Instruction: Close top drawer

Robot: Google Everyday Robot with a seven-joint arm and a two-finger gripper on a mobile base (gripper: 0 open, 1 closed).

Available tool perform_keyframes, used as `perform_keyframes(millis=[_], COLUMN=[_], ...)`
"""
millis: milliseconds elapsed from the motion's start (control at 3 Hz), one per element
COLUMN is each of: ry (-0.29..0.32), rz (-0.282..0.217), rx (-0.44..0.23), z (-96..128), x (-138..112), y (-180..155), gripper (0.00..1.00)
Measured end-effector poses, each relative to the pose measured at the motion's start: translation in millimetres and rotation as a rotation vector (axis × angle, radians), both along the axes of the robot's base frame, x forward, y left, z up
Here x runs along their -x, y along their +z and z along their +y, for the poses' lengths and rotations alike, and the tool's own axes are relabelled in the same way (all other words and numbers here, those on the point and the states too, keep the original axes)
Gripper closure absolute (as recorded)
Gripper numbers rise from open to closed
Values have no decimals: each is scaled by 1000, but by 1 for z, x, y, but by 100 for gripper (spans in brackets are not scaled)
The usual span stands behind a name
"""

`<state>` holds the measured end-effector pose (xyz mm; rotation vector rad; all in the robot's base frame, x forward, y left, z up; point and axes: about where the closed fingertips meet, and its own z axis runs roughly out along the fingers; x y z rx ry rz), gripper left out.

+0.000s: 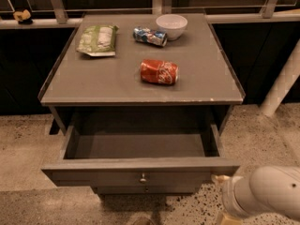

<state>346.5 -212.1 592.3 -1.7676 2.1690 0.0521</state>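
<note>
The top drawer [140,170] of the grey table is pulled far out and its inside is bare. Its flat grey front has a small round metal knob [143,177] at the centre. Just under it shows the strip of the lower drawer front [145,190]. My gripper [224,191] is at the bottom right, at the end of the white arm [267,191], close beside the drawer front's right end. Most of the gripper is hidden by the arm and the frame's lower edge.
On the table top [93,78] lie a red soda can [159,71] on its side, a blue can [150,35] on its side, a white bowl [171,26] and a green snack bag [97,40]. A white pole [281,86] stands at the right. The floor is speckled.
</note>
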Motion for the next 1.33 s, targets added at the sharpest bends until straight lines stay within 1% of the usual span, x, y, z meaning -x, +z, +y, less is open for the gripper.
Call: perform_keyframes(millis=[333,667,1000,1333], ry=[13,24,36,36], rz=[-10,-29,-83,-83], rx=[-4,-12,-33,-33], z=[9,24,42,42], x=[-48,-92,-130,-130], y=[1,8,26,26], gripper=[0,0,0,0])
